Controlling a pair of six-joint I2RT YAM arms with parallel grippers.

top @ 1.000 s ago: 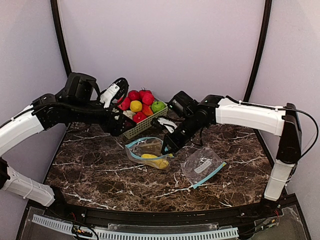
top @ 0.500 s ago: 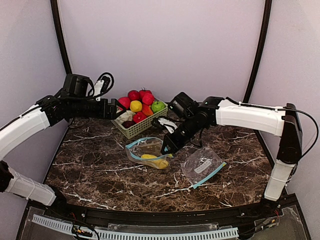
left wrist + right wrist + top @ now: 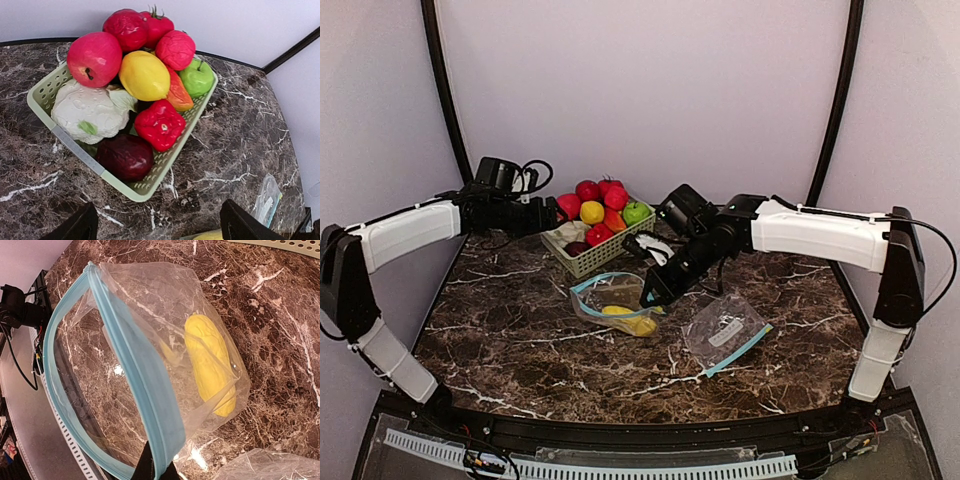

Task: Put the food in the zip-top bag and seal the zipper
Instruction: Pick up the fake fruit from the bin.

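Food [image 3: 144, 76] sits beyond the gaping left tool [image 3: 160, 227]; right tool [image 3: 159, 468] pinches bag [image 3: 150, 315] rim.

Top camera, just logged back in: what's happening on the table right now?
The right gripper is pinching the blue zipper rim of the zip-top bag, holding its mouth open. One yellow food piece lies inside, and the zipper is not sealed. The left gripper hovers open and empty beside the basket, which is piled with toy food. A second bag lies flat to the right.
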